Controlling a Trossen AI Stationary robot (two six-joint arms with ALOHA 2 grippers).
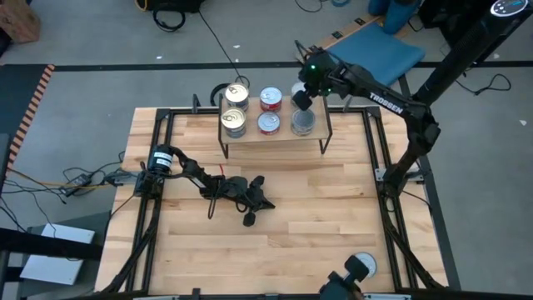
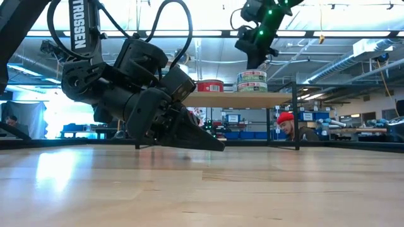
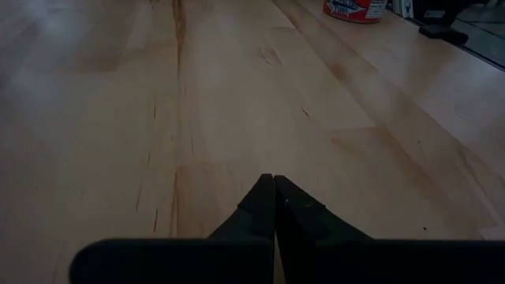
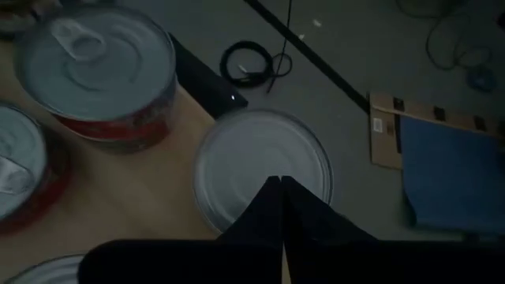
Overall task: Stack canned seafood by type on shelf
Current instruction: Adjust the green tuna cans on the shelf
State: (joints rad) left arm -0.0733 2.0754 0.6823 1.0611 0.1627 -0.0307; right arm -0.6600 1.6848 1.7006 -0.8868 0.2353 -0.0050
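The shelf (image 1: 275,140) stands at the table's far side on black wire legs. On it are gold-topped tins (image 1: 235,108) at its left, red-labelled tins (image 1: 269,111) in the middle and silver-topped tins (image 1: 304,123) at its right. In the low view the right-hand tins (image 2: 251,81) form a stack of two. My right gripper (image 4: 280,183) is shut, pointing down over the far right silver-topped tin (image 4: 252,154). My left gripper (image 3: 274,183) is shut and lies low over the middle of the table (image 1: 250,218). My right gripper's shut fingers (image 2: 254,62) point down from above over the lid of the far right silver-topped tin (image 4: 237,158), which sits on the shelf's far right corner. I cannot tell whether they touch it.
One more tin (image 3: 355,8) with a red and blue label stands on the table beyond my left gripper. A round silver thing (image 1: 363,265) sits near the table's near right edge. A black frame (image 1: 379,158) runs along the table's sides. A person (image 2: 287,123) shows in the room behind.
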